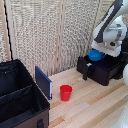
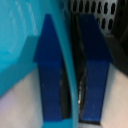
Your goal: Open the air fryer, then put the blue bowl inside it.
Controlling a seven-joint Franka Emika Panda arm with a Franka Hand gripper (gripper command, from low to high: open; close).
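While your gripper (image 2: 70, 75) pinches the blue bowl (image 1: 95, 55) by its thin rim, you hold it above the air fryer (image 1: 102, 69)'s open drawer. It looks light, stiff and slick, so squeeze only gently.

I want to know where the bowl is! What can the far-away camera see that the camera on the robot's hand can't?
Only the exterior view shows the whole scene: the red cup, the black fabric case and the air fryer handle. Only the wrist view shows the blue fingertips pinching the bowl's rim. Both show the blue bowl over the air fryer.
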